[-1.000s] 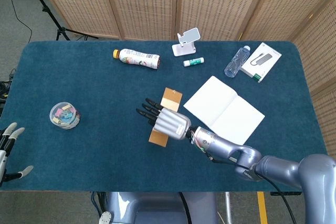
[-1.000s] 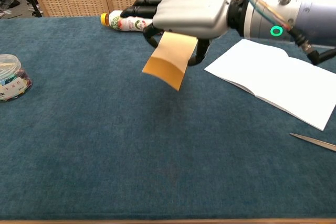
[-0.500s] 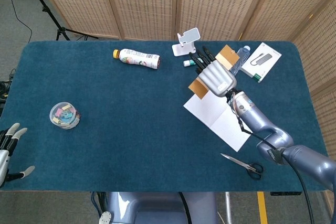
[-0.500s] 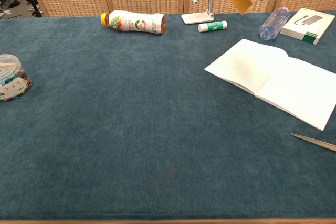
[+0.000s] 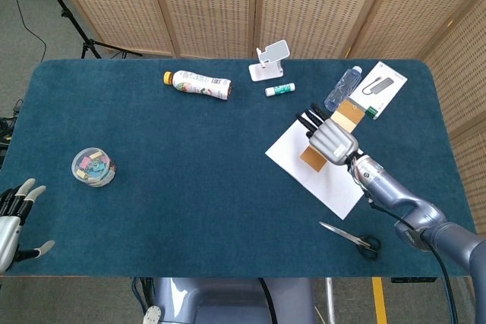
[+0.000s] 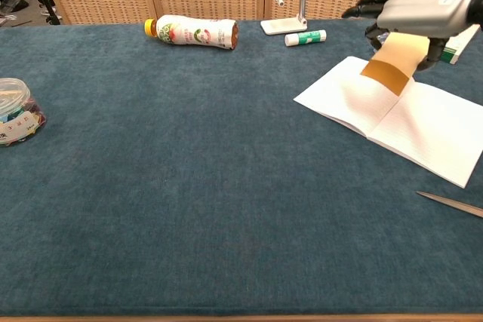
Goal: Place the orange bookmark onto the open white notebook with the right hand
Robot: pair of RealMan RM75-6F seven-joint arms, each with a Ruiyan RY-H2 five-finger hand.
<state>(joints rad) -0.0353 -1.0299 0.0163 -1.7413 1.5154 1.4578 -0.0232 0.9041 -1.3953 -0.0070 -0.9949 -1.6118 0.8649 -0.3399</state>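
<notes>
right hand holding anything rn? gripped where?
Yes. The right hand holds the orange bookmark by its middle, both ends sticking out in the head view, above the open white notebook. The left hand holds nothing.

In the head view the right hand (image 5: pixel 332 140) covers the middle of the orange bookmark (image 5: pixel 312 158), so only its 2 ends show, and the hand also hides part of the open white notebook (image 5: pixel 292 158). The contact between fingers and bookmark cannot be made out. In the chest view the same hand is cut by the right edge. The left hand (image 5: pixel 14 220) is cut by the left edge in the head view. The scissors (image 6: pixel 451 203) show only a blade tip in the chest view. The drink bottle's (image 5: pixel 198 84) label print is too small to read.
</notes>
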